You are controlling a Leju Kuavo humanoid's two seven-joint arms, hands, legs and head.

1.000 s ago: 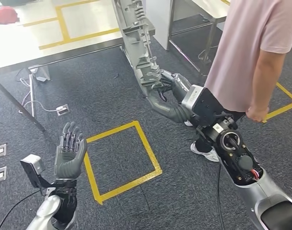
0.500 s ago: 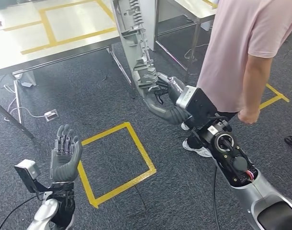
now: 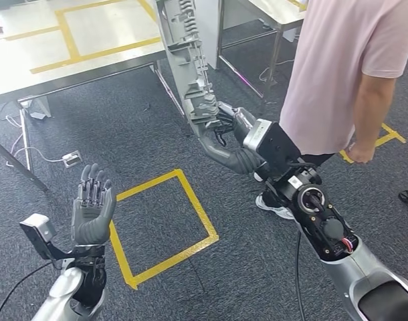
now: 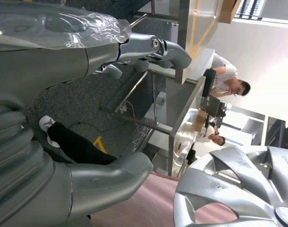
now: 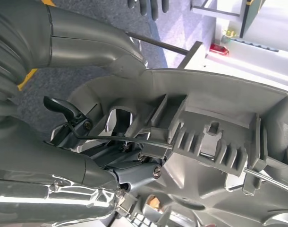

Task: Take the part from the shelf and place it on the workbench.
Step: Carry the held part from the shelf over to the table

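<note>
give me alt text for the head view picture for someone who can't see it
The robot's right hand grips a long grey plastic part, held upright above dark carpet. Its left hand is raised, open and empty, near a yellow taped square. A person in a pink shirt stands close on the right, beside a table.

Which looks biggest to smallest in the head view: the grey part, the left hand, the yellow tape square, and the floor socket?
1. Yellow tape square
2. Grey part, though it runs out of the frame and is nearer the camera, so this rank is unsure
3. Left hand
4. Floor socket
</note>
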